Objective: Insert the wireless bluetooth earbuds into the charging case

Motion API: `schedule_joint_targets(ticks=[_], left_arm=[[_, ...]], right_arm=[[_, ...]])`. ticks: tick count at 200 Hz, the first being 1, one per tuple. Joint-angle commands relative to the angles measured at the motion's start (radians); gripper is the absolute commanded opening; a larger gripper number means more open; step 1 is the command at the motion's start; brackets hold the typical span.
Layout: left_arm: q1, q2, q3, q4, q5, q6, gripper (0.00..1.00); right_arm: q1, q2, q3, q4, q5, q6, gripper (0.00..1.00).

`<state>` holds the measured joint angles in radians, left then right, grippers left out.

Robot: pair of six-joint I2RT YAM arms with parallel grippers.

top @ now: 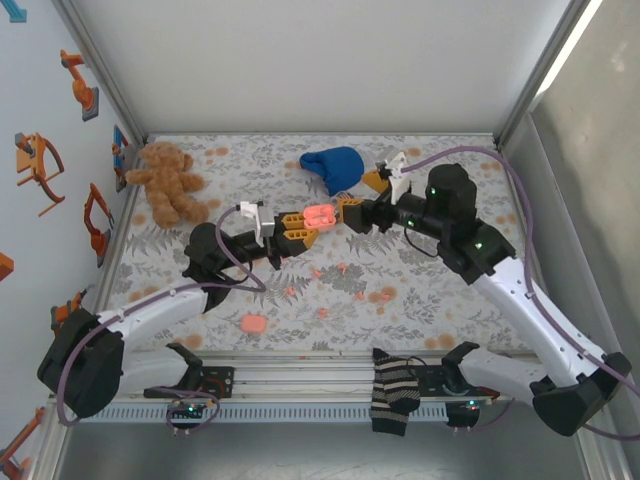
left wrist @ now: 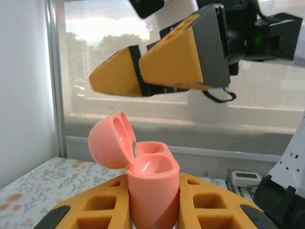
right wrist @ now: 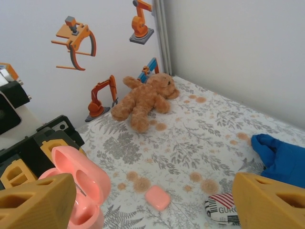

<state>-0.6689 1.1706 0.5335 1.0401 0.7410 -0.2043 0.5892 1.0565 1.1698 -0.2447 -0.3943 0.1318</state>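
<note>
Charging case [left wrist: 153, 191], one, open, between two left fingers [left wrist: 95, 210]; two right fingers [left wrist: 181, 57] near.

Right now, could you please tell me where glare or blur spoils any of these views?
Top external: the open charging case looks bright pink but not overexposed. Left wrist: the window behind is blown out white only at upper left, and a glossy highlight sits on the case. Right wrist: even light, the right arm's fingers look soft up close, the teddy bear reads sharper.
</note>
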Motion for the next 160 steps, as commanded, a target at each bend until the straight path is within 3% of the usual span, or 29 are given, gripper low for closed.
schedule_joint_targets(ticks=[1, 33, 93, 123, 160], left_arm=[[-0.002, -0.092, -0.052, -0.071, -0.07, 0.077, 0.0], [-0.003, -0.262, -0.105, -0.273, -0.118, 0.133, 0.0], [-0.007, -0.589, -0.151, -0.583, -0.21, 0.211, 0.0], [-0.008, -0.661, -0.144, -0.664, -0.216, 0.226, 0.0], [-0.008, -0.684, -0.146, -0.684, -0.219, 0.237, 0.0]], right_arm=[[-0.006, -0.052, 0.039, -0.085, 0.098, 0.054, 0.81], [-0.026, -0.045, 0.018, -0.225, 0.17, 0.122, 0.81], [-0.058, 0.151, -0.044, -0.351, 0.086, 0.191, 0.65], [-0.058, 0.219, -0.076, -0.439, 0.096, 0.202, 0.61], [-0.057, 0.271, -0.206, -0.409, 0.085, 0.233, 0.56]])
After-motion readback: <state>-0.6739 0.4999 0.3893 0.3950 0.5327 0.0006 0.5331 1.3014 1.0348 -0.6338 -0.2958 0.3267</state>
